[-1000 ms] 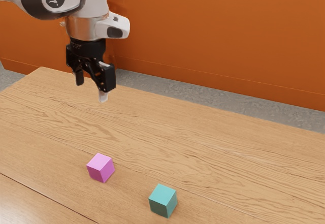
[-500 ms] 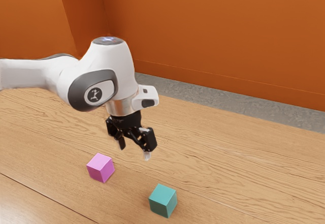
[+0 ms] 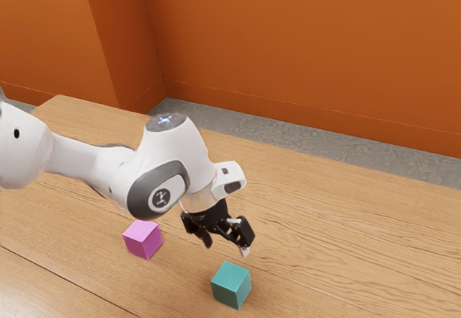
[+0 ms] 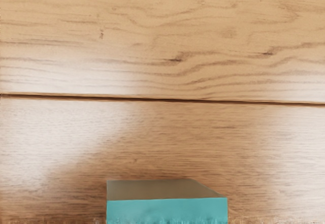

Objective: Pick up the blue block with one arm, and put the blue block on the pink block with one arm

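Observation:
A teal-blue block [image 3: 231,285] rests on the wooden table near its front edge. A pink block [image 3: 142,239] sits on the table to its left in the exterior view, a short gap away. My gripper [image 3: 229,241] hangs just above and slightly behind the teal-blue block, fingers apart, nothing between them. In the wrist view the teal-blue block [image 4: 166,201] lies close under my hand on the wood.
The wooden table [image 3: 346,210] stretches to the exterior view's right and back. An orange wall [image 3: 302,37] and a grey floor strip [image 3: 324,141] lie behind it. A plank seam [image 4: 162,100] runs across the wood beyond the block.
My arm has swung down and toward the exterior view's right, from high at the back left to just above the teal-blue block. Both blocks stayed put.

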### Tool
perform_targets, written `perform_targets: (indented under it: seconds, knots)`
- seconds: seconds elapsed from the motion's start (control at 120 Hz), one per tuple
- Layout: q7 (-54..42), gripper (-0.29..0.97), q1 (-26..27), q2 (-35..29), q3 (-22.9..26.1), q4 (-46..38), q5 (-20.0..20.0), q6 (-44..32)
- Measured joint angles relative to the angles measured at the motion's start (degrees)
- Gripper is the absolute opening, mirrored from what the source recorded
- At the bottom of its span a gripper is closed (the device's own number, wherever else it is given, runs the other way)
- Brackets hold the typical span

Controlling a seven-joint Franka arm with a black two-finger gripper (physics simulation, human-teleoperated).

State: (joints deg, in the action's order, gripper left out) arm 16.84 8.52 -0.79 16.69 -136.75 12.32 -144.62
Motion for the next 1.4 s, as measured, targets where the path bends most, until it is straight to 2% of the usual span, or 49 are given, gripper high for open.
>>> perform_targets:
  seconds: [0.133, 0.383, 0.742, 0.992, 1.4]
  knots:
    - [0.8, 0.68, 0.0, 3.5, 0.1, 1.4, -0.9, 1.2]
    - [2.8, 0.68, 2.6, 3.8, 0.1, 2.2, -1.6, 4.0]
    - [6.2, 0.64, 2.0, 6.8, -0.3, 2.3, -2.6, 7.3]
    - [7.6, 0.64, 2.1, 8.8, -0.3, 2.9, -4.8, 6.3]
    - [7.4, 0.61, 2.1, 11.3, -0.3, 3.7, -5.2, 2.7]
